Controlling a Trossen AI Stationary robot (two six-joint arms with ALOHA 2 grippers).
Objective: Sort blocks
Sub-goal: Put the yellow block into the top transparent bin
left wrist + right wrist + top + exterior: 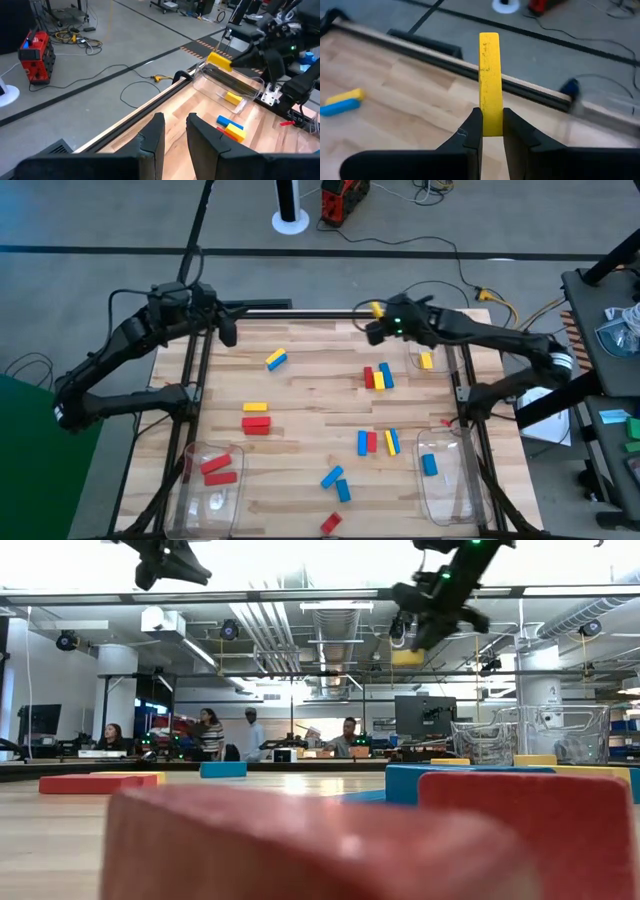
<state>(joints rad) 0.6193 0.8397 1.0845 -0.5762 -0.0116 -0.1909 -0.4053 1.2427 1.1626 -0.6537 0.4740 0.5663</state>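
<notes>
My right gripper (378, 320) is shut on a yellow block (490, 75), high above the table's far edge, left of the far right clear bin (432, 345). That bin holds one yellow block (426, 361). My left gripper (228, 332) hangs open over the table's far left corner with nothing between its fingers (155, 131). Red, yellow and blue blocks lie flat on the wooden table (300, 450): a yellow-and-blue pair (276, 359), a red-yellow-blue group (378, 377), a yellow (255, 408) and a red one (256, 424). My right gripper pinches the yellow block by its two broad faces near one end (491, 127), between the two fingers. The rest of the block sticks out past the fingertips, in line with them. The block (407, 657) is lifted well clear of the table.
A near left bin (195, 490) holds two red blocks (216, 470). A near right bin (450, 490) holds one blue block (429, 465). More blocks lie near the front edge (335, 483). A black rail (150, 102) runs along the far edge. People sit in the room beyond.
</notes>
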